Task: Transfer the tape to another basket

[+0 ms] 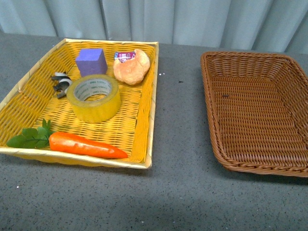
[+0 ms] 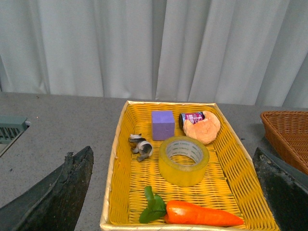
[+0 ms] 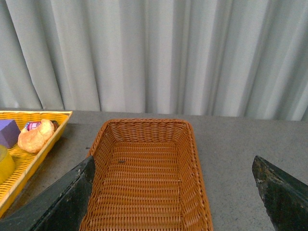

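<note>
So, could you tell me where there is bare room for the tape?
The brown basket is bare inside; so is the table strip between both baskets. The yellow basket is crowded: cube, clip, bread and carrot surround the tape.

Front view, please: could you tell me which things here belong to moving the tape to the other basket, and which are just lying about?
Belong to the job:
tape
brown basket

Just lying about:
purple cube
bread roll
carrot
clip
small labelled item behind the bread roll
yellow basket, which holds all of these and the tape
</note>
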Action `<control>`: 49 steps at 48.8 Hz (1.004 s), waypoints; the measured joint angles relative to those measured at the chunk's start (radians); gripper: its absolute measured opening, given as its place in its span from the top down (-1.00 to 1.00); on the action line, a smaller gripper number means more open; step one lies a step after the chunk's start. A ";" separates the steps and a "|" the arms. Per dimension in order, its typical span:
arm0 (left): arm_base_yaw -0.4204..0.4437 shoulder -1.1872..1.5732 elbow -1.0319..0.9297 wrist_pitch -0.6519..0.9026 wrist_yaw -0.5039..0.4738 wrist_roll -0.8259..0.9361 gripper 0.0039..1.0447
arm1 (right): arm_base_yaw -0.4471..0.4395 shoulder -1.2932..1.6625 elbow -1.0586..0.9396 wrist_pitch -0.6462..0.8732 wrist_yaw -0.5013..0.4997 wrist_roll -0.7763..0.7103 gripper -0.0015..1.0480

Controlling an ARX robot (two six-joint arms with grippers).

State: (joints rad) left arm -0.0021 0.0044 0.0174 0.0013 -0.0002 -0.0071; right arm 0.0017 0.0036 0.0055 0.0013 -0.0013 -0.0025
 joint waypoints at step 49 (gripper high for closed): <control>-0.054 0.068 0.040 -0.113 -0.188 -0.041 -0.88 | 0.000 0.000 0.000 0.000 0.000 0.000 -0.82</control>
State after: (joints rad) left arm -0.0563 0.0723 0.0570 -0.1116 -0.1883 -0.0479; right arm 0.0013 0.0036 0.0055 0.0013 -0.0017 -0.0025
